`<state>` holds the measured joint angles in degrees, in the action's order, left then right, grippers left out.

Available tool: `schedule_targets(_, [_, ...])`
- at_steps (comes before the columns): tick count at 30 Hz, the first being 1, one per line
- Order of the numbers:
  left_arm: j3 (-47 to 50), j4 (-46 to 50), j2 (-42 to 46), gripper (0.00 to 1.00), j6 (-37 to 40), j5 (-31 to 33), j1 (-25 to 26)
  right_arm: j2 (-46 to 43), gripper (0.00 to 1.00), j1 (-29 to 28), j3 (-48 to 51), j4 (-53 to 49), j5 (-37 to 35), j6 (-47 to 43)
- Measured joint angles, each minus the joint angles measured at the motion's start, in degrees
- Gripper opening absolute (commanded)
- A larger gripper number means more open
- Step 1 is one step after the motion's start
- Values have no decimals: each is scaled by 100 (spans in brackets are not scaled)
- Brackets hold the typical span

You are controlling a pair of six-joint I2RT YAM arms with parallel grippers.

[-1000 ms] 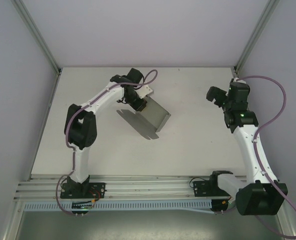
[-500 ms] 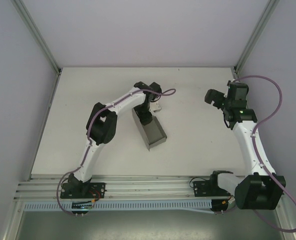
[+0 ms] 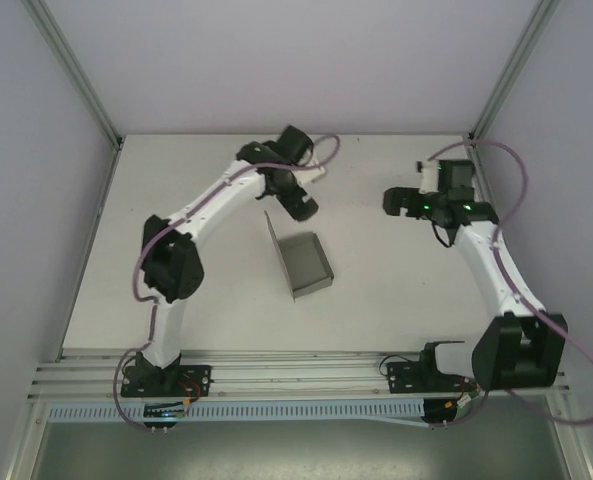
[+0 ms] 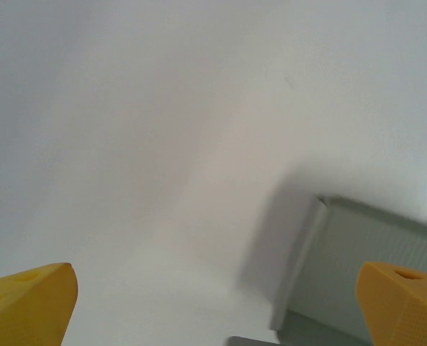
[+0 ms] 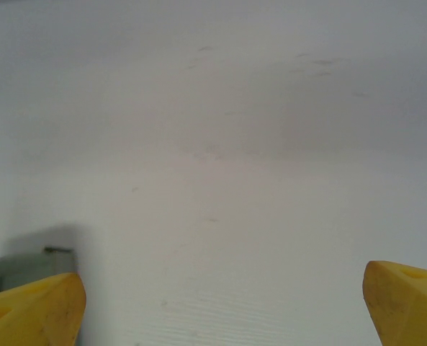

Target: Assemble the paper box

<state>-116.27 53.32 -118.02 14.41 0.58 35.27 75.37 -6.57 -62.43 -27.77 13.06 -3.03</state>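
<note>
A grey paper box [image 3: 306, 262], partly folded, lies on the white table [image 3: 206, 310] just left of centre in the top view. 1 tall side wall stands upright along its left edge, and a flat panel spreads to the right of that wall. The left gripper [image 3: 304, 208] hangs just above the box's upper end in the frame, at the tip of a white arm that reaches up from the lower left. In its wrist view the 2 yellow fingertips [image 4: 29, 310] sit at opposite lower corners, spread wide with nothing between them. The box's grey card [image 4: 371, 267] shows at lower right there, casting a shadow on the table. The right gripper [image 3: 391, 201] sits right of centre in the top view and points left, well apart from the box, with a purple cable [image 3: 496, 165] looping over its arm. Its own yellow fingertips [image 5: 407, 303] also stand wide and empty in the lower corners of the right wrist view. A sliver of the box [image 5: 15, 265] shows at the left edge of that view, just above the left fingertip.
</note>
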Motion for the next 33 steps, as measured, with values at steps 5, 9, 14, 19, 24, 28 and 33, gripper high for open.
schedule_targets(5, [428, -573, 785, 98, -1434, 92, -1071, 1316, 99, -1272, -992, -494, 485, -1731])
schedule_targets(9, [1563, -815, 1200, 98, -2485, 114, -1705, 2483, 99, -1950, -1978, -1139, 586, -3224])
schedule_targets(14, [3053, -1043, 1478, 98, -3388, -166, -2068, 3969, 95, -2463, -3381, -2175, 496, -4527])
schedule_targets(19, [3753, -1049, 1993, 98, -3773, -116, -2103, 4760, 95, -2605, -4164, -2909, 503, -5272])
schedule_targets(24, [4271, -1231, 2723, 98, -4022, -114, -2103, 5392, 89, -2800, -4863, -3412, 546, -5648])
schedule_targets(28, [4706, -1329, 3106, 98, -4159, -118, -2103, 5702, 84, -2909, -5045, -3412, 662, -5718])
schedule_targets(33, [5095, -1390, 3401, 98, -4269, -140, -2103, 5987, 37, -2944, -5224, -3303, 761, -5608])
